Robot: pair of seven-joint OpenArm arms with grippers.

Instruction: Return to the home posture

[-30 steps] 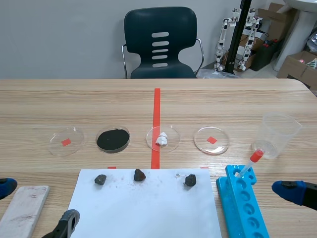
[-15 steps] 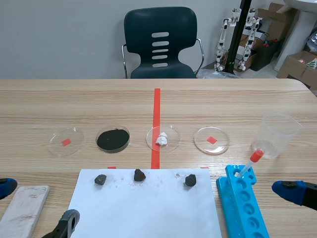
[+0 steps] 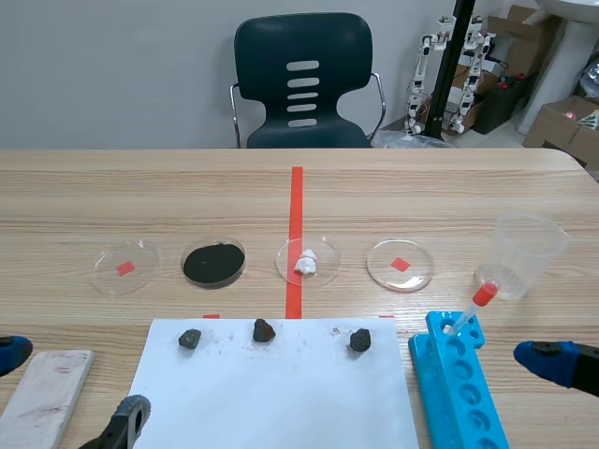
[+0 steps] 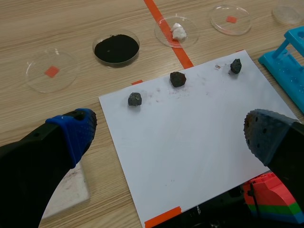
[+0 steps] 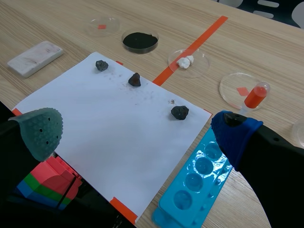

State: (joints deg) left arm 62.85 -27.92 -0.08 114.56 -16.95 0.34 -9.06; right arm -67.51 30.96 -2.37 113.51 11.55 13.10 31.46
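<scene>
The left fingers [image 4: 71, 133] and the right fingers [image 5: 42, 128] are each held wide apart, with the white paper [image 4: 190, 142] seen between them and three dark stones [image 4: 178, 79] lying ahead

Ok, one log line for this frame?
left gripper: open, empty | right gripper: open, empty | arms: low, near table edge | paper: three rocks | rack: one tube

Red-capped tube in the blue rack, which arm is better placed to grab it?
Right. The right gripper sits open beside the blue rack holding the tube; the left gripper is across the sheet.
</scene>
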